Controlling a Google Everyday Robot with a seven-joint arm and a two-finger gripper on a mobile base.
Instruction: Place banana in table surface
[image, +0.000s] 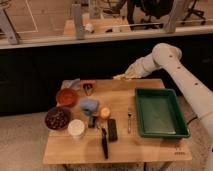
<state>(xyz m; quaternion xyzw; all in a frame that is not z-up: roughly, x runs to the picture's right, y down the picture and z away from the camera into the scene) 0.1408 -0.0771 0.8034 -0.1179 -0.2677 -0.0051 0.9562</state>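
Note:
The banana (119, 77), small and pale yellow, sticks out of my gripper (123, 76) just above the far edge of the light tan table surface (150, 145). The gripper is shut on the banana. My white arm reaches in from the right, passing over the far right corner of the table. The banana does not rest on the wood.
A green tray (157, 131) fills the right side. A fork (129, 120) lies left of it. Near the middle are an orange fruit (105, 112), a blue object (90, 105), a black bar (112, 129) and a black utensil (104, 143). A red bowl (66, 96), a dark bowl (57, 118) and a white cup (76, 128) stand at the left.

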